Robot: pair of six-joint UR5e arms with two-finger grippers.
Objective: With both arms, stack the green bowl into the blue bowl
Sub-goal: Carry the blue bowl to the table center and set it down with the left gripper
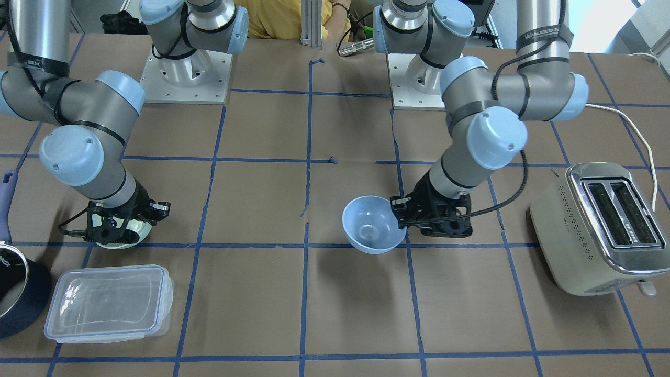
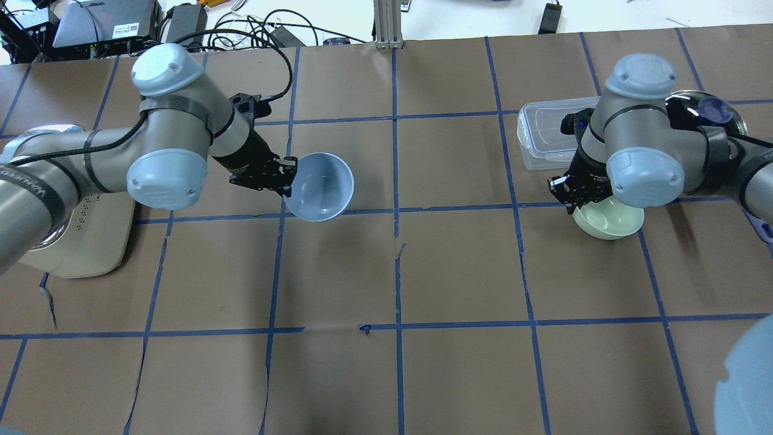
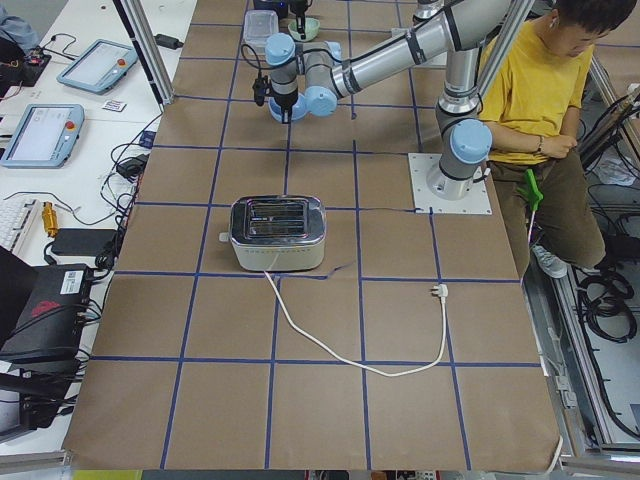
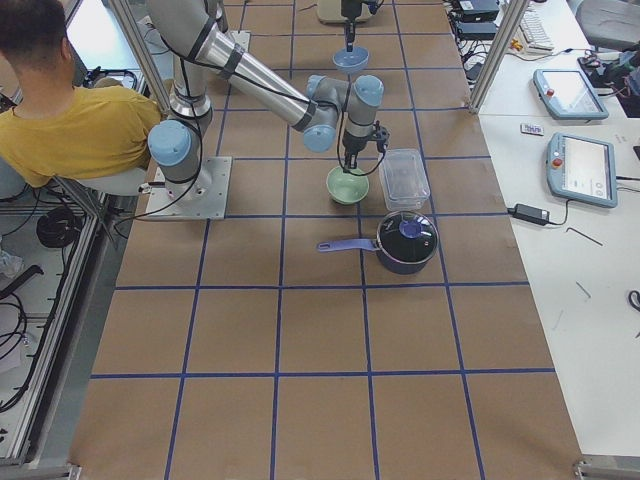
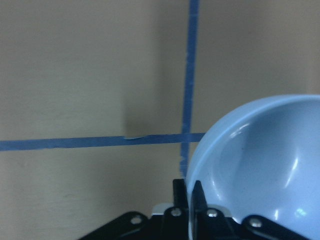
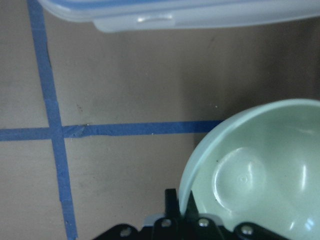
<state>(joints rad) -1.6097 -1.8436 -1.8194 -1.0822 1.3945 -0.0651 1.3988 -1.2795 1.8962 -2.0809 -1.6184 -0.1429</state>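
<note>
Brown papered table (image 2: 459,374), blue tape grid (image 2: 396,210)

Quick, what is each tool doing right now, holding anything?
Left tool: closed on the blue bowl rim.
Right tool: closed on the green bowl rim.

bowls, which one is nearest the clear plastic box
The green bowl, in the right gripper; the blue bowl is across the table, in the left gripper.

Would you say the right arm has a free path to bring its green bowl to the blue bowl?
Probably yes. Nothing stands between the green bowl, in the right gripper, and the blue bowl, held at its rim by the left gripper; the plastic container sits off that line.
</note>
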